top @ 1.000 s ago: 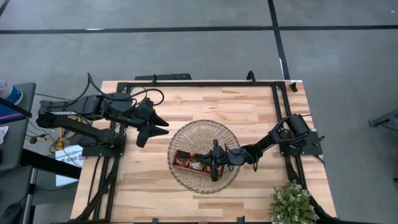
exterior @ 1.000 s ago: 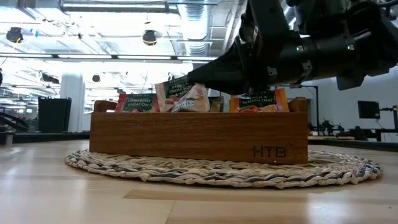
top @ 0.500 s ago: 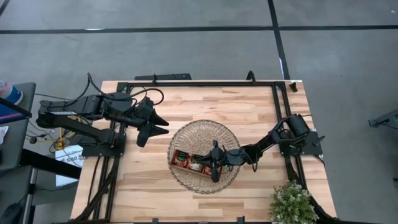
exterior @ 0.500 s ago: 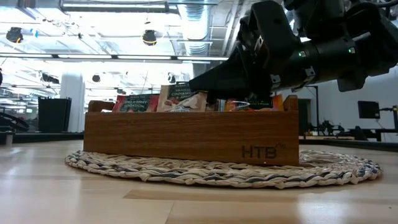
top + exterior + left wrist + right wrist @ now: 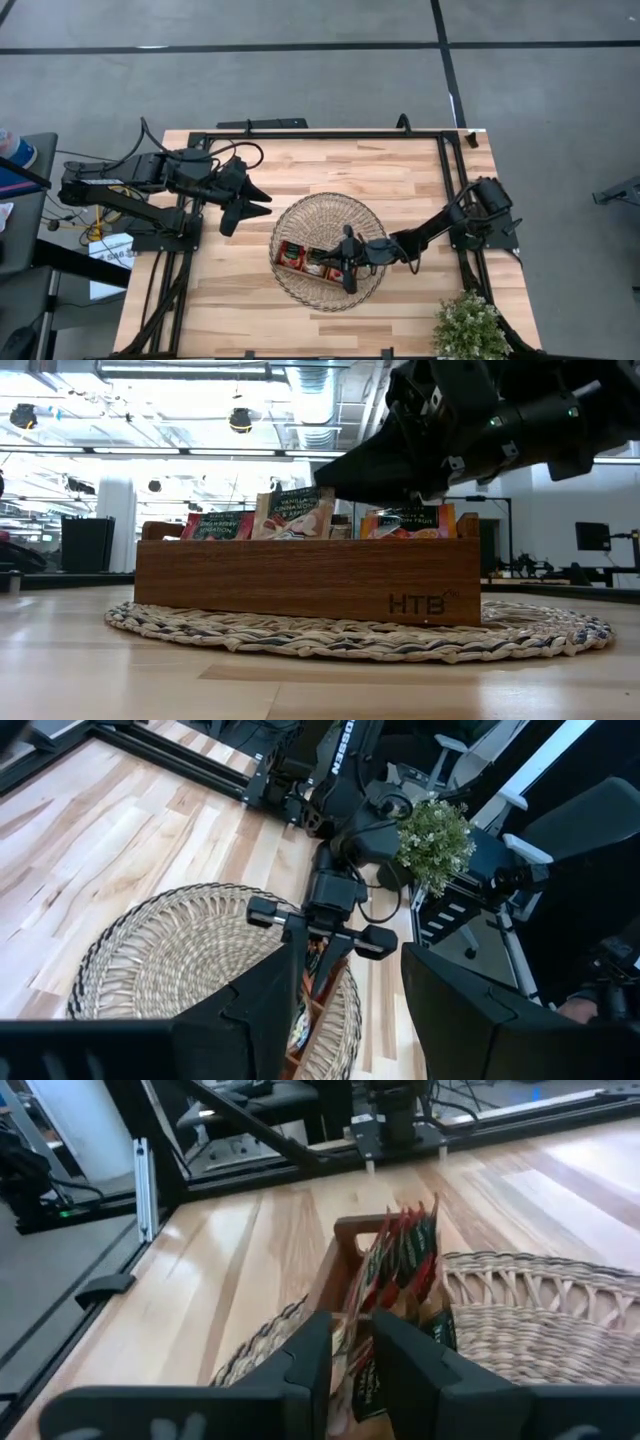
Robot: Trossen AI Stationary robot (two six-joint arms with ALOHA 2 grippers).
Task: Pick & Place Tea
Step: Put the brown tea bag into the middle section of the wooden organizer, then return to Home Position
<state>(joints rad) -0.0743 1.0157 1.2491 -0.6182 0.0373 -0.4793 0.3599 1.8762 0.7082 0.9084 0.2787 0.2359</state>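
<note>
With the right pincer (image 5: pixel 345 268) poised over the middle of the wooden tray (image 5: pixel 300 580), the step in hand looks like letting go of a tea sachet and drawing clear.

Right pincer: its fingers stand a narrow slit apart in the right wrist view; no sachet is plainly caught between them, so a hold cannot be confirmed.

Tea: the sachets (image 5: pixel 293 515) stand upright in the tray, red at the left, pale in the middle, orange at the right; the tray sits on the wicker mat (image 5: pixel 328 215) near the middle of the desk (image 5: pixel 300 160).

How to do it well: spread the fingers fully before lifting, then rise straight up, so that no neighbouring sachet is dragged out or tipped.

Left pincer (image 5: pixel 245 203): waits well apart, left of the mat, fingers spread wide with nothing between them.

Hard to make out: the right arm covers much of the right compartment from above; the number of sachets cannot be counted.
</note>
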